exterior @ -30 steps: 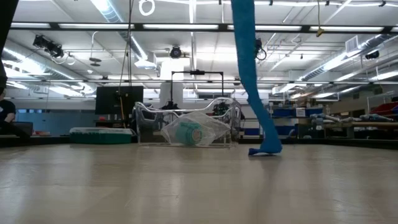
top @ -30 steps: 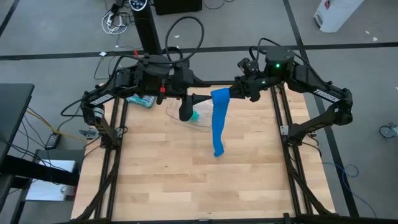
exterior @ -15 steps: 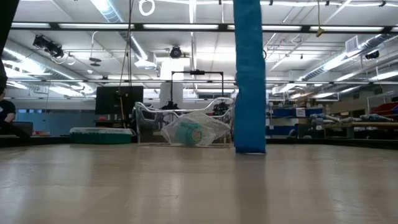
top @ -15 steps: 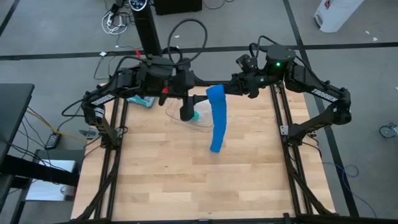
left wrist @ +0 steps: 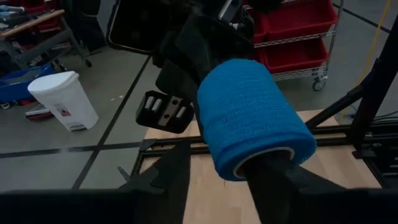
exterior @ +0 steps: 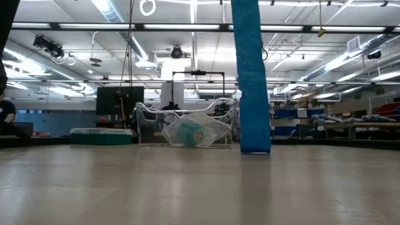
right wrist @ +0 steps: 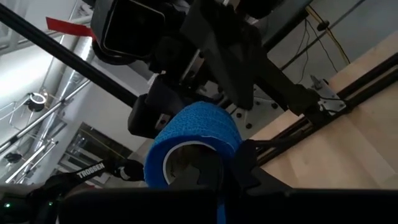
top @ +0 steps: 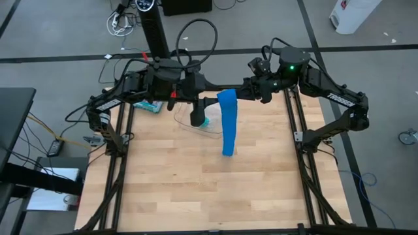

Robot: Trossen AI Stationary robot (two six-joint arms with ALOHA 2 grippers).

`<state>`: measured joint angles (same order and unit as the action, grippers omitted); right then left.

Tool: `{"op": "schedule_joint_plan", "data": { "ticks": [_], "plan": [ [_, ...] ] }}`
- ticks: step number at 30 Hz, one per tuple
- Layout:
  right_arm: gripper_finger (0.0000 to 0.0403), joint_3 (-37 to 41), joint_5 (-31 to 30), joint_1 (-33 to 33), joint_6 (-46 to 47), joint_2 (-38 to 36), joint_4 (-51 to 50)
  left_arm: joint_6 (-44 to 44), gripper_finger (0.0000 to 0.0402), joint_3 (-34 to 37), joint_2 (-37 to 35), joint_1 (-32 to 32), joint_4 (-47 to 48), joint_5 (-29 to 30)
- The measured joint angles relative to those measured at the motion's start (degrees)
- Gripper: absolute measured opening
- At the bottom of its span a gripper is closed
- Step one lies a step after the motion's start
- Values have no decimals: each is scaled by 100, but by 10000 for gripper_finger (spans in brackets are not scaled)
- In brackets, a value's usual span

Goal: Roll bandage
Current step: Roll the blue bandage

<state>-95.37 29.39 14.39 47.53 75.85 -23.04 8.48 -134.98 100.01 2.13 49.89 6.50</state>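
We hold the bandage (top: 227,124) roll aloft near the worktop's (top: 196,189) far edge: right gripper (top: 243,93) clamped shut on it, left gripper (top: 208,102) half-open alongside, tail hanging free for winding.

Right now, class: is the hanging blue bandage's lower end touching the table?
Cannot tell. In the low view the bandage hangs down to the table line, but no plain contact or gap shows.
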Motion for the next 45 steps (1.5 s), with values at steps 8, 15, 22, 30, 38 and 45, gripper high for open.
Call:
{"op": "schedule_joint_plan", "data": {
  "ticks": [8,15,22,30,38,45],
  "plan": [
    [34,0,-124,-2,-94,-2,-34,-166,54,0,0,0,-17,1],
    [103,0,-111,6,-79,-26,-42,-364,18,0,-11,15,-39,3],
    [121,-9,-122,380,20,-374,-188,-572,23,0,-9,84,-14,-6],
    [117,-6,-105,599,-516,-786,-982,-1140,23,2,-39,335,-68,-108],
    [116,0,-949,-94,-1497,-772,-1931,-2084,22,0,-96,741,-494,-616],
    [116,0,-1542,-609,-1990,-490,-2039,-2119,22,0,-96,804,-800,-713]
  ]
}}
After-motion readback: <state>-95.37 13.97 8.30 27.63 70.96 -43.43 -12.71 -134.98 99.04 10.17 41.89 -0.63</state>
